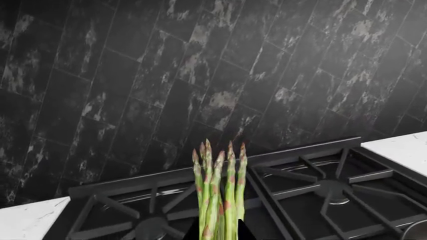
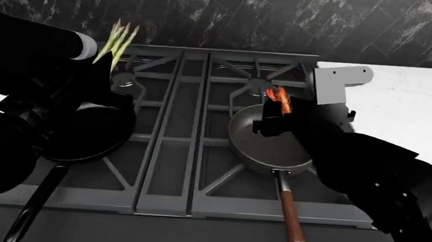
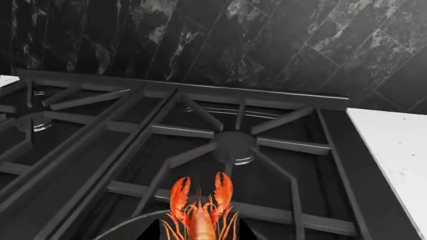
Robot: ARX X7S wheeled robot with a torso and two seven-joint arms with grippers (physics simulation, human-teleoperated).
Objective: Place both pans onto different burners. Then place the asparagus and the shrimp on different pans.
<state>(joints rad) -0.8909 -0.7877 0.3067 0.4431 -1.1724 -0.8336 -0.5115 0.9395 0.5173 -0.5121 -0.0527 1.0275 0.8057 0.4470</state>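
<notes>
Head view, shrimp (image 2: 279,98) apparently between right fingers (image 2: 274,126)

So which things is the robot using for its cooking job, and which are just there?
For the job:
- black skillet
- grey pan with wooden handle
- asparagus, held in the left gripper
- shrimp, held in the right gripper
- burners

Just there:
- white countertop
- dark marble wall tiles
</notes>
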